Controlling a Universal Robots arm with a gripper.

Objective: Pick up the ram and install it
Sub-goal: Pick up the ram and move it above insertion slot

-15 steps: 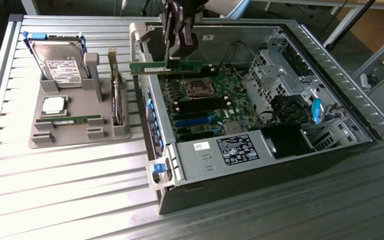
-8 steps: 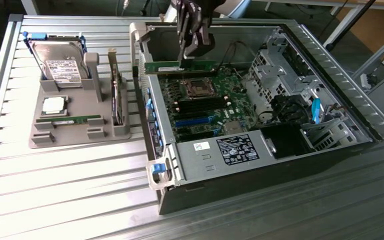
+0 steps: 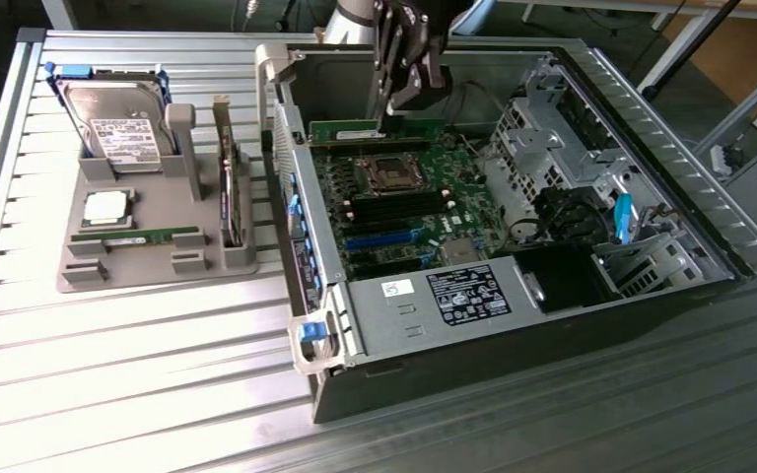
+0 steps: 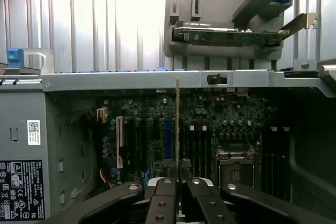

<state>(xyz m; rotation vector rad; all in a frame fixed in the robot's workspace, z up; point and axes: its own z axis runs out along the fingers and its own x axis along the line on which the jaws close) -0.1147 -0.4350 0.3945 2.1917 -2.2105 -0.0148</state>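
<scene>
The ram (image 3: pixel 347 130) is gripped edge-on by the nearly closed jaws of the gripper (image 3: pixel 412 99) and held over the motherboard (image 3: pixel 398 212) inside the open computer case (image 3: pixel 654 212), beyond the CPU socket (image 3: pixel 385 174), while a second memory stick (image 3: pixel 135 236) is seen standing in the grey holder (image 3: pixel 115 283) on the tabletop (image 3: pixel 129 374).

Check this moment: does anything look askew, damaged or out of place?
Nothing stands out. The gripper grips the ram straight, over the motherboard inside the open case; the other stick stands on edge in its tray.
</scene>
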